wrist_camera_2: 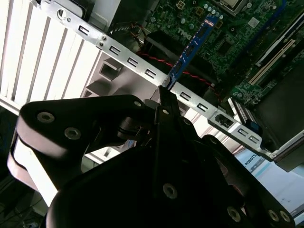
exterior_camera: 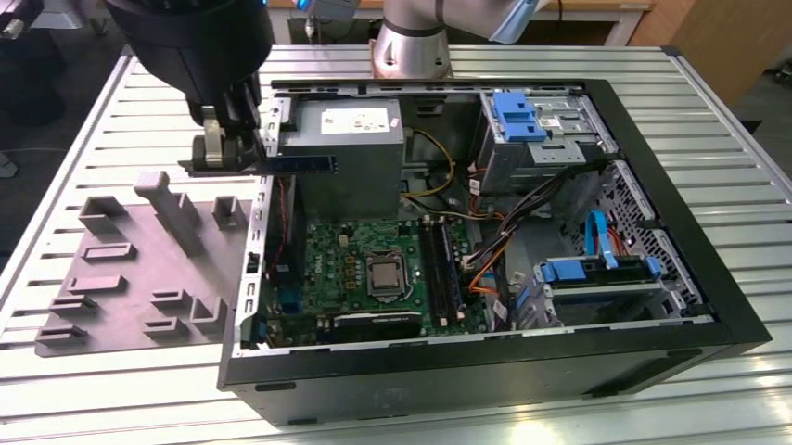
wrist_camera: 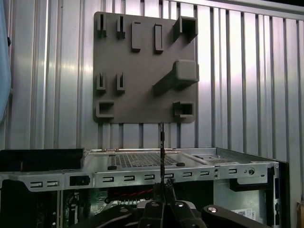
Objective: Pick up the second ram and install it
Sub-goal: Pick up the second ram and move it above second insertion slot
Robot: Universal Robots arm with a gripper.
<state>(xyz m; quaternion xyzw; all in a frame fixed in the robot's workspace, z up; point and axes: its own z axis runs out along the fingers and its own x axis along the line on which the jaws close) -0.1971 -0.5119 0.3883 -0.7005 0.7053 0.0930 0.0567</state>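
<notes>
The second ram [exterior_camera: 304,164] is a thin blue stick held level in the air, and my gripper [exterior_camera: 262,159] is shut on its end. It hangs over the open computer case's side wall [exterior_camera: 258,236] on the exterior view's left, in front of the power supply [exterior_camera: 341,139]. In the second wrist view the ram [wrist_camera_2: 192,47] juts out from my gripper [wrist_camera_2: 162,93] over the case rail towards the green motherboard [wrist_camera_2: 228,42]. In the first wrist view the ram [wrist_camera: 162,147] shows edge-on as a thin dark line rising from my gripper [wrist_camera: 162,189]. The long dark memory slots [exterior_camera: 440,269] lie on the motherboard [exterior_camera: 352,246].
A grey moulded tray [exterior_camera: 124,278] with raised blocks lies on the slatted table at the exterior view's left, and the first wrist view also shows the tray [wrist_camera: 142,71]. Inside the case are bundled cables [exterior_camera: 489,255] and blue drive brackets [exterior_camera: 594,269]. The arm's base [exterior_camera: 411,46] stands behind the case.
</notes>
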